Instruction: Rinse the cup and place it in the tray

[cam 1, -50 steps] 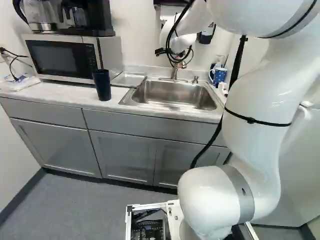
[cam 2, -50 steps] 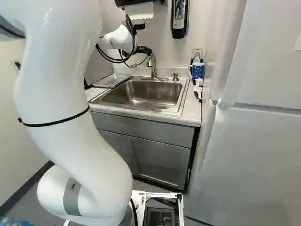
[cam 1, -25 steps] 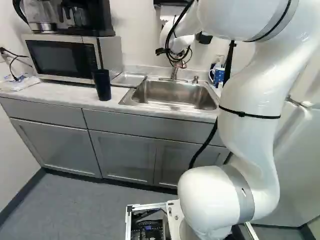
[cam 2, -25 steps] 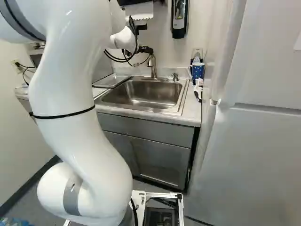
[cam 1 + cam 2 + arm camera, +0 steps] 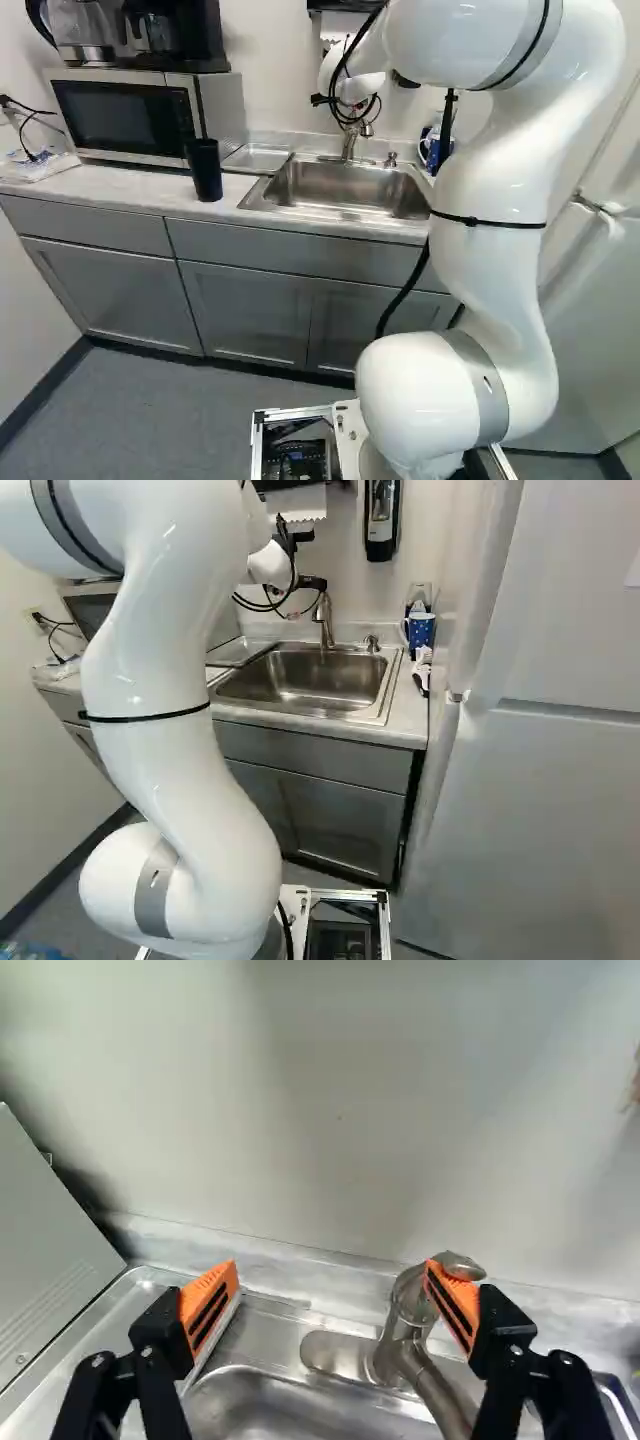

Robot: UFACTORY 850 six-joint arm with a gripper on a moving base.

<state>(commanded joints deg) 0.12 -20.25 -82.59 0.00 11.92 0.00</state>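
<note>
By the faucet (image 5: pixel 325 620) behind the sink (image 5: pixel 305 680), my gripper (image 5: pixel 307 585) hangs near the wall. Its fingers stand wide open in the wrist view, the gripper (image 5: pixel 332 1292) holding nothing. One orange pad (image 5: pixel 453 1305) overlaps the top of the faucet (image 5: pixel 405 1335); whether they touch I cannot tell. The other pad is over the metal tray side of the sink. A dark blue cup (image 5: pixel 204 170) stands upright on the counter, in front of the microwave's corner. The shallow metal tray (image 5: pixel 257 158) lies between microwave and sink.
The microwave (image 5: pixel 135 115) carries a coffee maker (image 5: pixel 175 35). A blue dotted mug (image 5: pixel 421 630) and a white brush-like item (image 5: pixel 422 670) are right of the sink. A soap dispenser (image 5: pixel 381 520) hangs above. A tall white fridge (image 5: pixel 540 780) borders the right side.
My arm's large links have swung left in the left base view and right in the right base view. The wrist has shifted only slightly by the faucet. Base, cup and tray are unmoved.
</note>
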